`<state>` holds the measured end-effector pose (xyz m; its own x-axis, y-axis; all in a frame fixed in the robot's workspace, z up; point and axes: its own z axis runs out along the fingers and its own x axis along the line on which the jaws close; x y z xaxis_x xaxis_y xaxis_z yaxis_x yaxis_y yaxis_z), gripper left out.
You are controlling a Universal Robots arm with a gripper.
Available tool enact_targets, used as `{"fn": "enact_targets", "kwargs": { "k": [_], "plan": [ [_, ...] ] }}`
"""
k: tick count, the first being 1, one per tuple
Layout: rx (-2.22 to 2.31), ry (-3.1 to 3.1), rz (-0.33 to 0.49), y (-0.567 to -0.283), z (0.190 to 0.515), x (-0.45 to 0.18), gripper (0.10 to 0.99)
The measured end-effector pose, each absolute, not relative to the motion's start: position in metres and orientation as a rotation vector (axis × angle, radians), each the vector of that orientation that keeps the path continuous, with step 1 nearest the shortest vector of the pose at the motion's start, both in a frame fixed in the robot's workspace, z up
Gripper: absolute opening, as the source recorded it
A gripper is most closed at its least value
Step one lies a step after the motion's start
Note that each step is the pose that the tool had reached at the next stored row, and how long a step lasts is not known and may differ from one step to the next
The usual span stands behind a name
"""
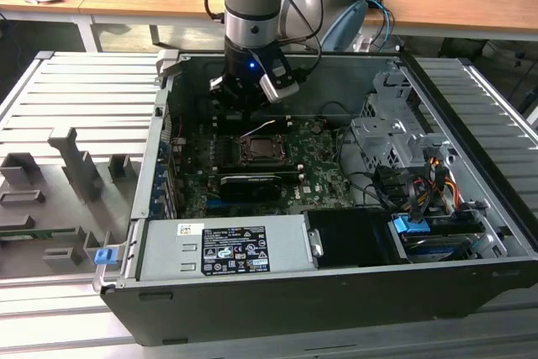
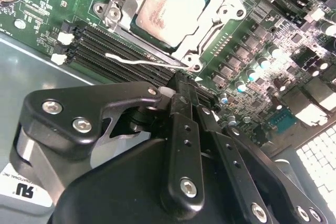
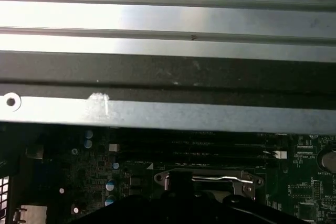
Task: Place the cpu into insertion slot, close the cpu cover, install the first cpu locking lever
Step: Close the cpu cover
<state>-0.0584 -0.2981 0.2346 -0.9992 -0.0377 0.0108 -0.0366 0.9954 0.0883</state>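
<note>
The cpu (image 2: pixel 170 6) lies flat in the insertion slot (image 1: pixel 259 150) on the green board, its tan-silver face showing. The cpu cover (image 2: pixel 223 17) is folded down around it, framing the chip. A thin silvery locking lever (image 2: pixel 139 61) stands free of its catch and juts out over the memory slots; it also shows as a raised wire (image 1: pixel 262 129) in the exterior view and as a bar (image 3: pixel 215 178) across the socket. My gripper (image 2: pixel 173 86) hovers just behind the socket, fingers together and holding nothing. In the exterior view the gripper (image 1: pixel 244 102) hangs inside the open case.
Black memory slots (image 2: pixel 105 45) run beside the socket. A long black card (image 1: pixel 250 184) sits in front of it, then the power supply (image 1: pixel 223 250). A drive cage (image 1: pixel 391 136) and cables (image 1: pixel 420 182) fill the exterior view's right. The case wall (image 3: pixel 168 114) is close behind.
</note>
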Motion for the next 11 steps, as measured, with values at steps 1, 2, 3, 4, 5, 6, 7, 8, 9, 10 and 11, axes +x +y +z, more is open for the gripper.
{"fn": "enact_targets", "kwargs": {
  "k": [1,2,3,4,5,6,7,8,9,10,11],
  "plan": [
    [0.058,-3.126,-0.138,-0.298,0.234,-0.057,0.106],
    [0.058,-3.126,-0.138,-0.298,0.234,-0.056,0.106],
    [0.059,-3.126,-0.138,-0.298,0.234,-0.055,0.106],
    [0.059,-3.126,-0.139,-0.298,0.234,-0.054,0.106],
    [0.058,-3.125,-0.14,-0.298,0.234,-0.053,0.106],
    [0.058,-3.125,-0.14,-0.298,0.233,-0.052,0.106],
    [0.058,-3.126,-0.14,-0.298,0.233,-0.051,0.106],
    [0.058,-3.125,-0.14,-0.298,0.232,-0.051,0.106],
    [0.058,-3.125,-0.14,-0.298,0.231,-0.049,0.106],
    [0.058,-3.125,-0.163,-0.298,0.23,-0.047,0.106],
    [0.059,-3.123,-0.189,-0.298,0.23,-0.047,0.106]
  ]
}}
